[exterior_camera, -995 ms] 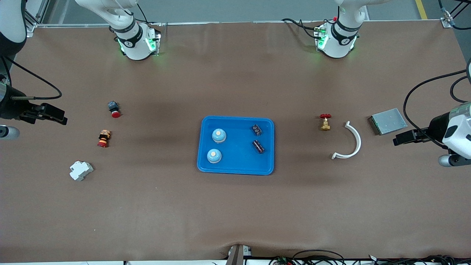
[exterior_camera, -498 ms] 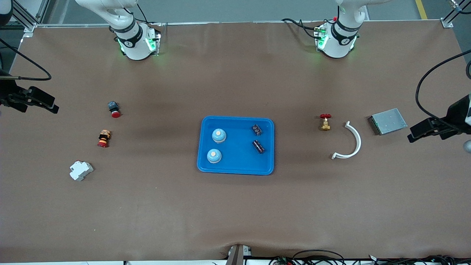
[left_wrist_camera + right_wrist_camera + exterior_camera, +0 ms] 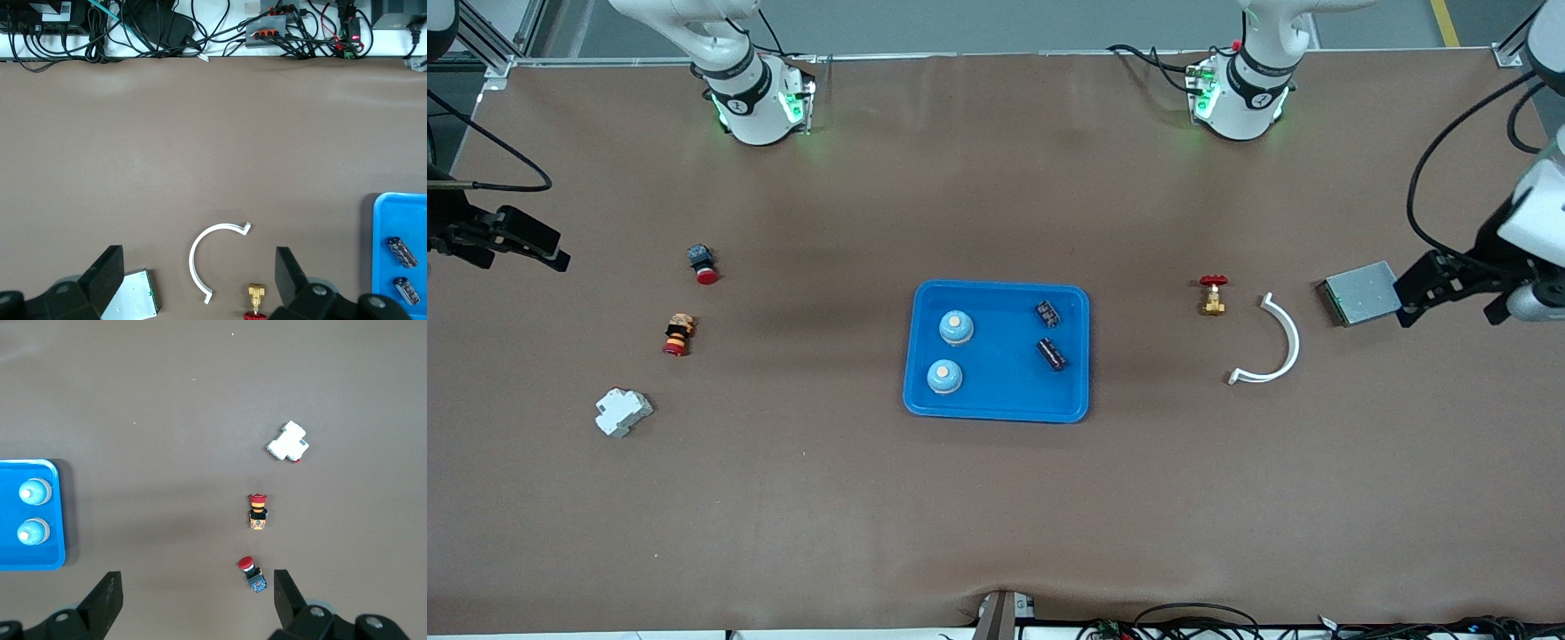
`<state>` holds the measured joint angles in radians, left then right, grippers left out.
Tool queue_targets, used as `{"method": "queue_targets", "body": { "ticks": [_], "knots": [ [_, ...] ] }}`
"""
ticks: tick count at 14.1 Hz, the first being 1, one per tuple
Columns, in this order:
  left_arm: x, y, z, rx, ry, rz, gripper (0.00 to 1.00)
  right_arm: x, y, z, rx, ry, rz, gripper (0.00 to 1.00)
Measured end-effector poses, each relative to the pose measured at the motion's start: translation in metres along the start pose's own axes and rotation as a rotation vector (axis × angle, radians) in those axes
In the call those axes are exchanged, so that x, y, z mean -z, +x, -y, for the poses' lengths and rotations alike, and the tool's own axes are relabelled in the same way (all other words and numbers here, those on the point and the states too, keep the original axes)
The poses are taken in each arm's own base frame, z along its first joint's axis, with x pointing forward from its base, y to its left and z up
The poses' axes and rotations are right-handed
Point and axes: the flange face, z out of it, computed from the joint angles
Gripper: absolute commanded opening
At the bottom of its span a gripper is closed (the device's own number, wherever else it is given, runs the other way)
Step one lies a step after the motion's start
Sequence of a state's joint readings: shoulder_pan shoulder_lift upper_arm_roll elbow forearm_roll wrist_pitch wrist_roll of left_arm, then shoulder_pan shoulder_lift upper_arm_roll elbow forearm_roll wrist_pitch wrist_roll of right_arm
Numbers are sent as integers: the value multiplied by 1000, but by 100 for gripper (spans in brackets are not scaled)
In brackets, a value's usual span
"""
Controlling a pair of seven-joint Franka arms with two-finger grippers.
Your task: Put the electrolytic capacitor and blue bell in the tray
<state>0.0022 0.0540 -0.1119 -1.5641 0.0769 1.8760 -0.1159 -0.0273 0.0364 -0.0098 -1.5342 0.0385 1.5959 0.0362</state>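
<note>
The blue tray (image 3: 996, 400) lies mid-table. In it are two blue bells (image 3: 956, 327) (image 3: 944, 377) and two dark electrolytic capacitors (image 3: 1048, 313) (image 3: 1052, 353). The left wrist view shows the tray's edge (image 3: 390, 220) with both capacitors (image 3: 402, 251) (image 3: 407, 289). The right wrist view shows the tray (image 3: 27, 560) with both bells (image 3: 35, 492) (image 3: 32, 532). My left gripper (image 3: 1421, 289) (image 3: 197, 263) hangs open and empty high over the left arm's end of the table. My right gripper (image 3: 529, 242) (image 3: 197, 587) hangs open and empty over the right arm's end.
Toward the left arm's end lie a brass valve with a red handle (image 3: 1213, 295), a white curved piece (image 3: 1276, 342) and a grey metal plate (image 3: 1360, 293). Toward the right arm's end lie a red push button (image 3: 703, 264), an orange-and-red button (image 3: 678, 334) and a white block (image 3: 623, 412).
The left gripper has swung outward and back, and now hangs by the grey metal plate. The right gripper drew toward the table's edge, then held still. Nothing in the tray has moved.
</note>
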Motion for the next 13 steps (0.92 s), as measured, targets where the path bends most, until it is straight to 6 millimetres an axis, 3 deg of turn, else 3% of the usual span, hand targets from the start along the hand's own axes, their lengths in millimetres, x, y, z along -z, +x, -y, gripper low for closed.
{"method": "queue_targets", "body": {
  "ticks": [4,13],
  "knots": [
    [25,-15,7,10,8,-29,100,0,1,0,0,0,-7,100],
    [35,-18,20,38,-12,-41,100,-1,1,0,-1,1,-9,100]
  ]
}}
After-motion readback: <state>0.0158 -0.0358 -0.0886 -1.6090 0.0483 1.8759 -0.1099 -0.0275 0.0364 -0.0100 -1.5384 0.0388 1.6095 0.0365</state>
